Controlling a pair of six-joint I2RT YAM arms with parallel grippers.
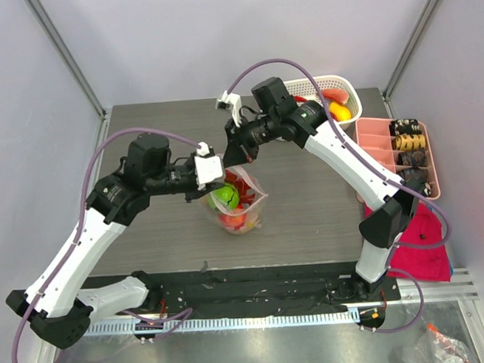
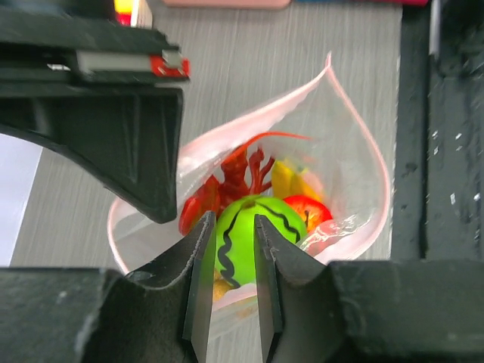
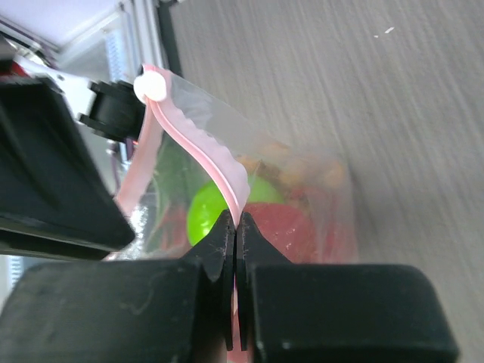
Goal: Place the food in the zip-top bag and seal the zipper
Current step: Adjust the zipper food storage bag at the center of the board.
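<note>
Two grippers tend the bag [image 2: 355, 189]: the right gripper [image 3: 236, 227] pinches the zipper [image 3: 212, 162], the left gripper [image 2: 234, 223] hovers over the open bag, fingers narrowly apart, food [image 2: 281, 221] below. Sealing probably wants both strips aligned.

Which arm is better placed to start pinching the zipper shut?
Probably left: the left end effector sits over the open bag, jaws slightly apart, while the right end effector is clamped on the zipper.
</note>
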